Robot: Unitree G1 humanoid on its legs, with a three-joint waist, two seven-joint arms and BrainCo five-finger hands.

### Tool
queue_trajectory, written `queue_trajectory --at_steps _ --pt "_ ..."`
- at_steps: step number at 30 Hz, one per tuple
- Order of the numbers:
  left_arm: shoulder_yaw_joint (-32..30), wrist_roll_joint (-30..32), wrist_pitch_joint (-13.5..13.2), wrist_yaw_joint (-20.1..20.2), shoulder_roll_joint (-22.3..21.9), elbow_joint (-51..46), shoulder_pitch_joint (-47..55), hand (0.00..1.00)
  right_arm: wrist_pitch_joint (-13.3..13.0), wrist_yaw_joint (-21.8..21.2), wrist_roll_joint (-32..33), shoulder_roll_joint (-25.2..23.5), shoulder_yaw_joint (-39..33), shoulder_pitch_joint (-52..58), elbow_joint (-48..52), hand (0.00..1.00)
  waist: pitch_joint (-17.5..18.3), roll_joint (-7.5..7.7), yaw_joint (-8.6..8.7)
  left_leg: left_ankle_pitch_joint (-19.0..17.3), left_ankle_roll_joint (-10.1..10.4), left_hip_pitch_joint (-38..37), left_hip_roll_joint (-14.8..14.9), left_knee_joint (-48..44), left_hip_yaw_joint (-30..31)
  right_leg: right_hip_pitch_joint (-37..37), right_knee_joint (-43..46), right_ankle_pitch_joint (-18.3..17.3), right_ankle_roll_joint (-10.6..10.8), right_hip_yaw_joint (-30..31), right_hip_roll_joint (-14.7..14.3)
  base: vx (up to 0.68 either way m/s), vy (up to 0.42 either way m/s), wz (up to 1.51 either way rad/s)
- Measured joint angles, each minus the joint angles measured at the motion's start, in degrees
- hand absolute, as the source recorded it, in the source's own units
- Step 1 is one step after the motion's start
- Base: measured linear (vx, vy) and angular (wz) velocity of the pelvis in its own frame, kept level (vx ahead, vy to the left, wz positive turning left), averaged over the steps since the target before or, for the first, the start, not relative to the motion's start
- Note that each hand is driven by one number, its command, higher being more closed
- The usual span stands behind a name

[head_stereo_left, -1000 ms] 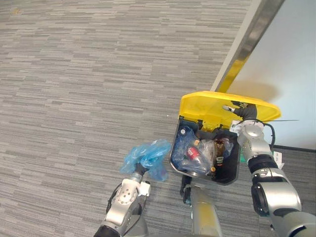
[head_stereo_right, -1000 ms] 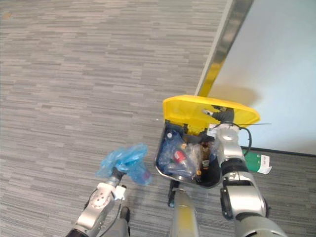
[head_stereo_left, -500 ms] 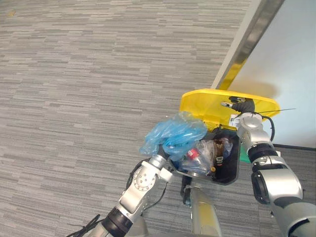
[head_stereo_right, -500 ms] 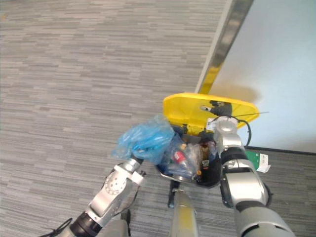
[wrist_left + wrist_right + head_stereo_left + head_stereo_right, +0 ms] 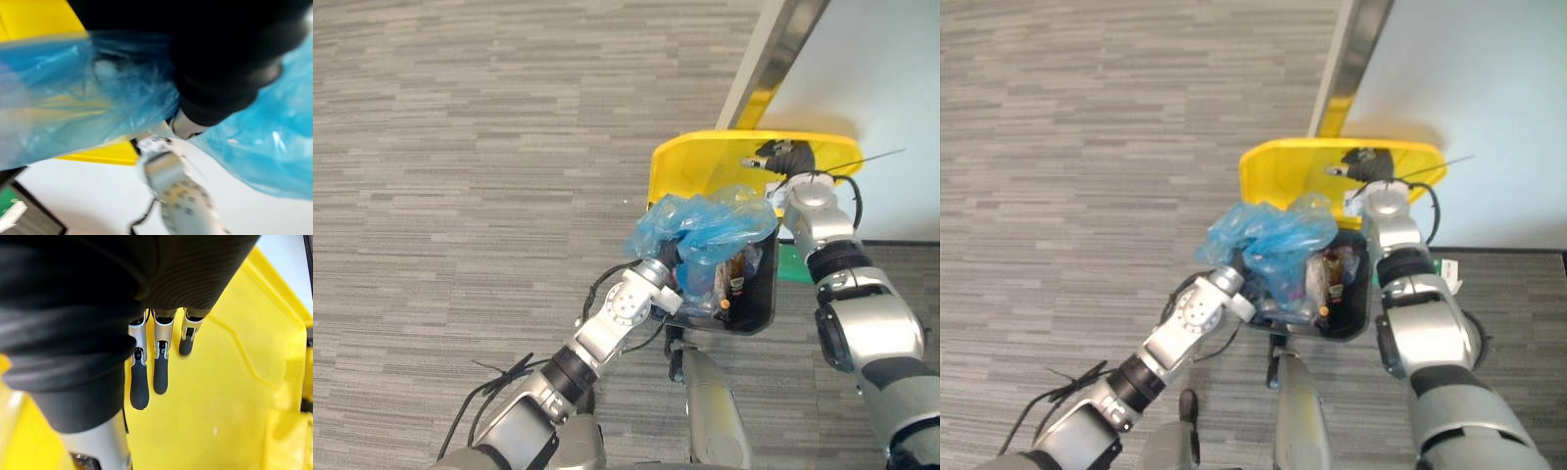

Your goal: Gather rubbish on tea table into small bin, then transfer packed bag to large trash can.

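Blue bag (image 5: 705, 220) hung over bin (image 5: 759, 304), 1 o'clock | left hand (image 5: 663, 262) grasped it | right hand (image 5: 783, 155) fingers straight, propping lid (image 5: 690, 171) | slip could shut it.

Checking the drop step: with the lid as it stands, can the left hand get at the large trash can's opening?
Probably yes. The right hand props the yellow lid up, leaving the trash can uncovered, and the left hand has the blue bag right over it.
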State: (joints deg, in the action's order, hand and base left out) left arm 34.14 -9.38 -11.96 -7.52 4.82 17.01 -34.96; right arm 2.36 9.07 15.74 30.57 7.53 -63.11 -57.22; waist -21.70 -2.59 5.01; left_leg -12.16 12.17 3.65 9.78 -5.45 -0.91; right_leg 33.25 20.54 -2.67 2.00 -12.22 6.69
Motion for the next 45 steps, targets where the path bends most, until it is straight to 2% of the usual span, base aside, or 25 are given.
queue_trajectory --at_steps 4,9,15,21,24,27,28,30,33,36,39,45 --pt "0.2 0.9 0.7 0.1 -0.2 7.0 -5.6 1.00 0.0 -0.1 0.1 0.2 1.2 -3.7 0.6 0.00 -2.7 0.33 1.46 -0.7 0.2 0.5 -0.5 -1.1 -1.4 1.0 0.0 0.4 0.1 1.5 0.0 0.01 0.020 -0.15" --pt "0.9 2.0 2.2 0.2 -1.6 16.6 -13.0 1.00 -0.1 -0.3 0.6 1.0 2.5 -3.7 10.8 0.00 -5.3 0.64 2.75 -2.5 0.8 3.5 -0.1 -4.2 -3.4 3.8 0.2 0.7 -0.1 2.9 -0.9 0.01 0.009 -0.16" --pt "1.2 6.8 3.4 1.7 -3.5 23.0 -18.4 1.00 -1.0 -0.4 2.5 0.9 5.1 -3.8 21.4 0.00 -5.6 0.53 4.36 -5.7 2.0 10.0 1.3 -11.1 -7.3 9.5 1.7 0.8 -0.2 4.1 -1.8 0.04 -0.009 -0.21" --pt "-1.9 11.8 3.9 1.6 -5.8 26.9 -18.6 1.00 -3.3 0.0 2.9 0.3 8.2 -5.4 25.5 0.00 -6.1 0.64 4.42 -8.3 2.1 14.8 2.8 -17.5 -10.7 12.9 2.5 1.6 -1.0 4.3 -1.6 -0.01 -0.008 -0.14" --pt "-4.8 18.2 5.0 1.2 -6.7 30.1 -18.6 1.00 -4.3 0.1 2.9 -1.1 9.0 -5.9 28.0 0.00 -6.1 0.64 4.49 -8.5 2.5 16.7 3.1 -18.6 -11.1 14.5 2.2 2.1 -1.1 4.3 -1.5 0.00 -0.003 -0.02" --pt "-8.9 28.2 8.1 0.2 -7.7 33.1 -18.7 1.00 -4.7 0.4 2.9 -2.4 9.8 -6.0 31.2 0.00 -6.3 0.90 4.48 -8.9 2.7 19.0 3.8 -21.1 -11.2 15.9 2.6 2.5 -1.6 4.0 -1.5 0.01 -0.026 0.00" --pt "-10.0 31.9 9.2 0.0 -8.2 34.0 -18.7 0.00 -4.7 0.6 2.8 -2.6 10.6 -6.0 32.0 0.00 -6.3 1.03 4.50 -9.0 2.5 19.5 3.7 -21.6 -11.1 16.2 2.8 2.5 -1.6 3.9 -1.3 -0.01 -0.013 0.04" --pt "-11.8 38.8 11.3 0.1 -8.9 35.0 -18.3 0.00 -4.7 0.6 2.7 -3.9 11.5 -6.1 34.5 0.00 -6.6 1.31 4.48 -9.1 2.3 20.9 3.6 -22.6 -11.0 17.1 3.2 2.6 -1.6 3.8 -0.8 -0.01 -0.016 0.12" --pt "-13.0 45.9 13.8 0.2 -9.9 35.6 -18.0 0.00 -4.7 0.5 2.6 -4.5 13.2 -6.2 38.1 0.00 -6.9 1.55 4.35 -9.4 1.9 23.8 3.9 -25.0 -10.8 18.6 3.3 2.8 -1.2 3.4 -0.2 -0.02 -0.014 0.14" --pt "-12.9 50.9 15.0 0.5 -10.7 35.6 -17.1 0.00 -5.4 0.5 2.3 -6.2 13.2 -6.3 40.8 0.00 -8.0 1.91 4.33 -9.9 1.8 24.9 3.6 -25.7 -10.5 19.1 3.5 3.3 -1.3 3.3 0.6 -0.02 0.018 0.11" --pt "-11.9 53.9 15.2 1.3 -10.9 35.6 -15.3 0.00 -6.0 0.6 2.1 -7.0 13.2 -6.3 40.9 0.00 -8.0 1.91 3.95 -9.9 1.9 25.0 3.6 -25.4 -10.0 19.2 3.9 3.4 -1.4 3.0 0.8 0.04 0.016 0.08" --pt "-7.4 60.2 15.2 2.0 -10.9 35.2 -15.2 0.00 -6.6 0.8 -0.1 -6.9 12.9 -6.3 40.9 0.00 -8.0 1.90 4.22 -9.8 1.6 24.7 3.0 -24.7 -10.0 19.4 4.5 3.1 -1.2 3.2 1.3 0.05 0.017 0.02"
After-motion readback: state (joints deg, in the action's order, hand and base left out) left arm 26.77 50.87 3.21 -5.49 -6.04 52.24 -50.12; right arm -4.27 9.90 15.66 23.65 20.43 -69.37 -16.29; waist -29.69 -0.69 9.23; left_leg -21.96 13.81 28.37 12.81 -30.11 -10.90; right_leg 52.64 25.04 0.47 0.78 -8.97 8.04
